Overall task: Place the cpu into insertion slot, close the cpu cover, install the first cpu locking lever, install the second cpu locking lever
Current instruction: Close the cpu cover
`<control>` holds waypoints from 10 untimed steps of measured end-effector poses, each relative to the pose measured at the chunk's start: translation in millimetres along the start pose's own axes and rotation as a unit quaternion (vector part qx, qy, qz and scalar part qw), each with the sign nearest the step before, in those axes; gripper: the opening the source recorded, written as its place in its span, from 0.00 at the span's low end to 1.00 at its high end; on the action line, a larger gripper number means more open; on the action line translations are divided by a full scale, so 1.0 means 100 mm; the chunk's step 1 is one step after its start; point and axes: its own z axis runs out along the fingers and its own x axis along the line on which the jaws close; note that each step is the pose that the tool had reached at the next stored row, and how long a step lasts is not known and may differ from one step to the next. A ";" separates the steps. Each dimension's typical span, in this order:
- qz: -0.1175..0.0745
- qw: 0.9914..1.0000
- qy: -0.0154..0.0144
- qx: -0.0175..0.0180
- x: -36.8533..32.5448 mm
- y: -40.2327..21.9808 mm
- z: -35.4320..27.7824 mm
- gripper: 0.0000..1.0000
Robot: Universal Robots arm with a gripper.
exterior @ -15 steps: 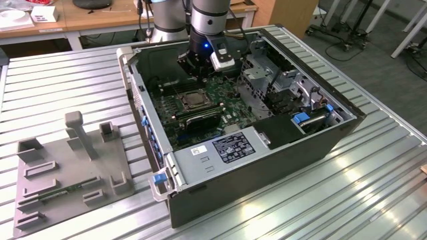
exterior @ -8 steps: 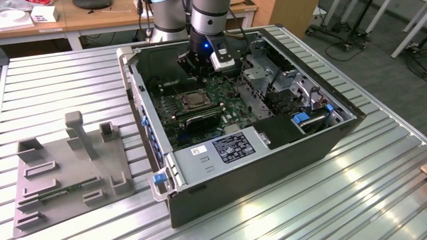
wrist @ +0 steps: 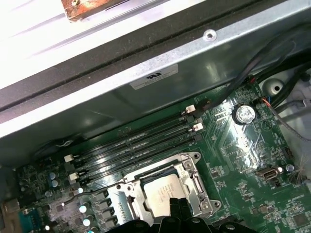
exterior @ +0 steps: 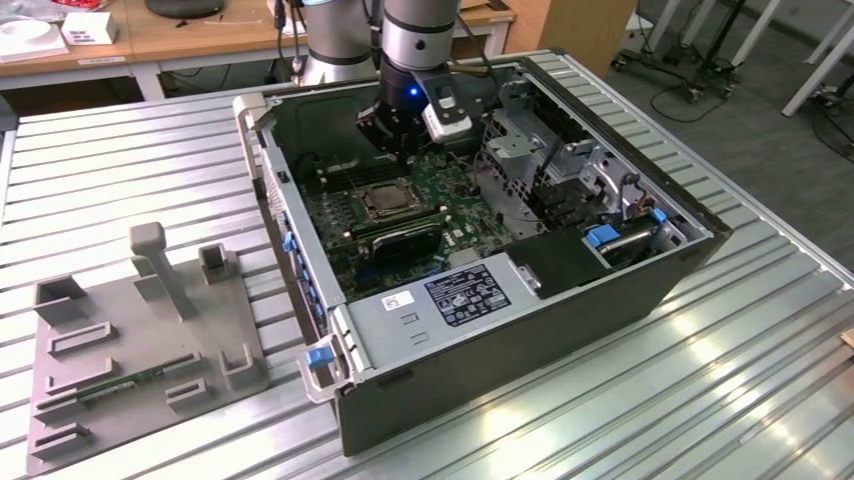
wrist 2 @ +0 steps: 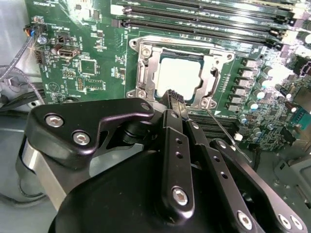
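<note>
Reaching down into the open computer case (exterior: 534, 300) on the slatted desk (exterior: 747, 400), the arm hung its pincer (wrist 2: 176, 101) just above the insertion slot (exterior: 370, 205). In both wrist views the two fingers (wrist: 174, 209) were clenched together, with no gap and nothing seen between them, and their tips sat over one edge of the slot. The cpu (wrist 2: 180, 76) lay flat in the slot. Its pale face showed through the window of the cpu cover (wrist 2: 145, 73), which lay down over it. A thin locking lever (wrist 2: 226, 133) stood out from one corner of the slot, slanting away beside the fingers. Long black memory slots (wrist: 136, 141) ran alongside. A grey fixture plate (exterior: 134, 340) lay on the desk, on the exterior view's left of the case.
</note>
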 end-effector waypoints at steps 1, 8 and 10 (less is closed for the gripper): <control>-0.004 1.000 -0.001 0.000 0.000 0.000 0.001 0.10; -0.059 0.998 -0.001 -0.001 0.000 -0.002 0.015 0.10; -0.076 0.997 -0.001 -0.001 -0.001 -0.002 0.020 0.10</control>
